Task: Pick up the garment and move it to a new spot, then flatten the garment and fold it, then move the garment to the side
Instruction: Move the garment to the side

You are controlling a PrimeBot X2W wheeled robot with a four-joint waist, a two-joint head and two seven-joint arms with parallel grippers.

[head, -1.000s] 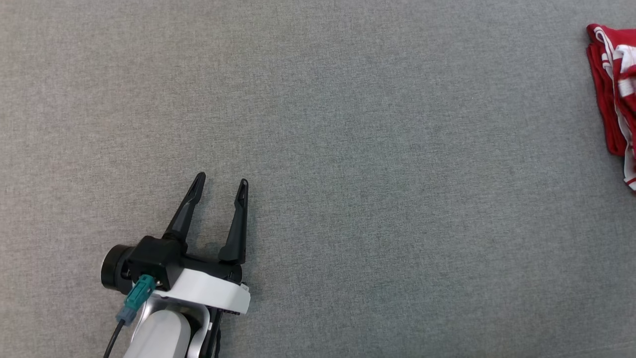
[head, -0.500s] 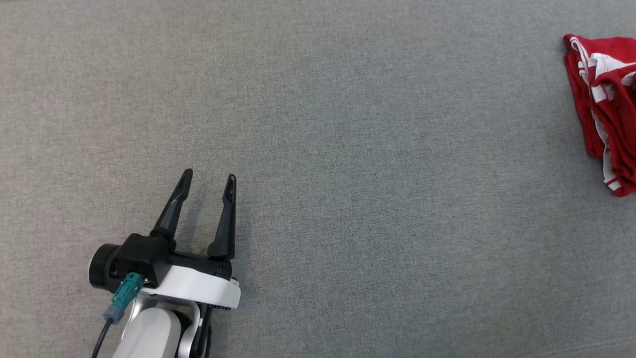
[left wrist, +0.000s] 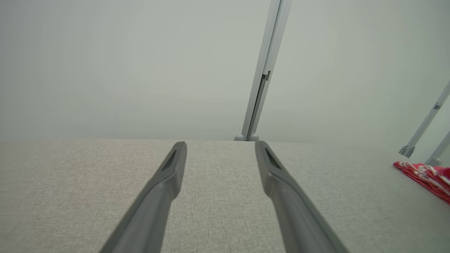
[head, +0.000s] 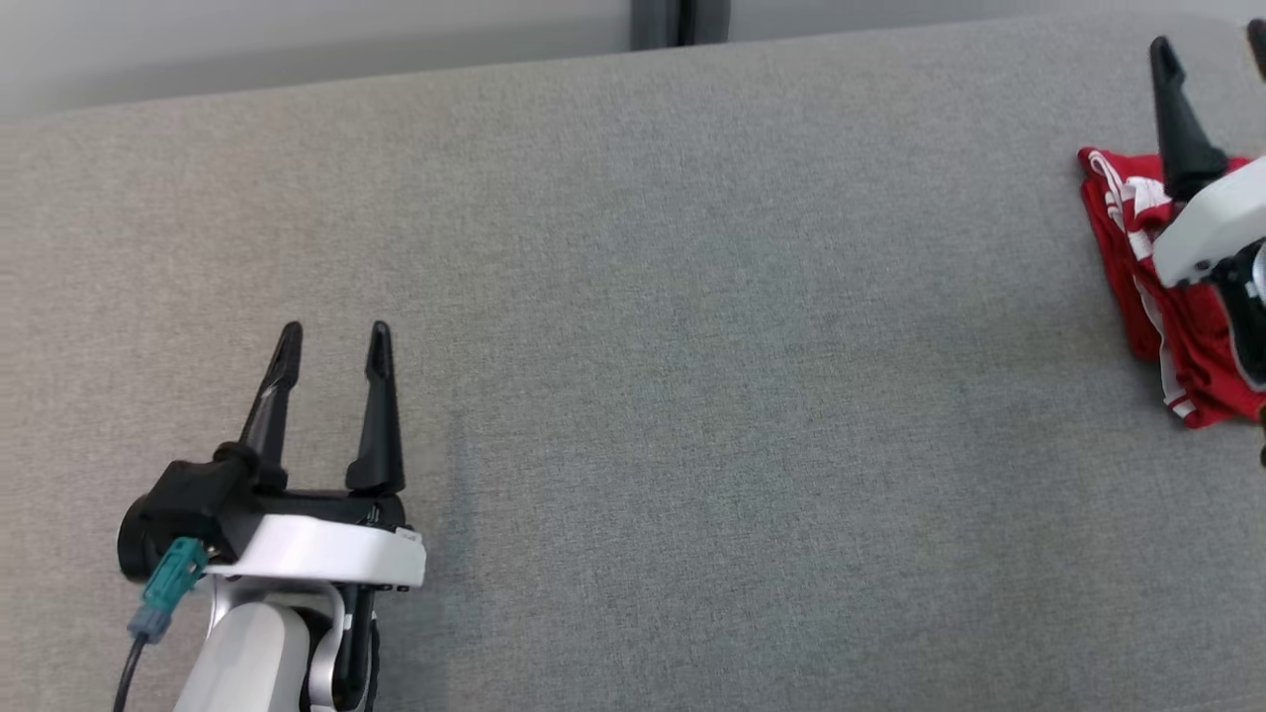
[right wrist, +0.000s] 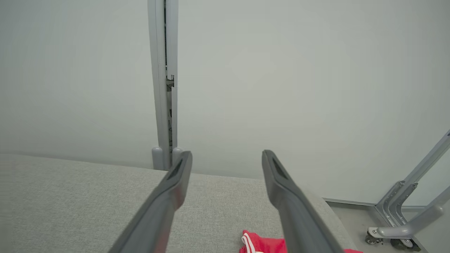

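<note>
The garment (head: pixel 1192 356) is red with white stripes and lies folded on the grey cloth surface (head: pixel 692 346) at the far right. My right gripper (head: pixel 1212 44) hovers over it, open, with nothing between its fingers, its tips pointing past the garment's far edge. In the right wrist view the right gripper (right wrist: pixel 226 154) stands open with the garment (right wrist: pixel 262 244) just below the fingers. My left gripper (head: pixel 333 336) is open and empty at the lower left, far from the garment. The left wrist view shows the left gripper (left wrist: pixel 220 144) and the garment (left wrist: pixel 427 175) at the right edge.
The surface's far edge meets a pale wall with a grey upright post (head: pixel 679 20). Beyond the surface's right end is floor with a slanted metal frame leg (right wrist: pixel 404 225). Wide bare cloth lies between the two grippers.
The head camera has tilted up, so the far edge and wall now show. My right gripper has come into view above the garment. The left gripper stays open.
</note>
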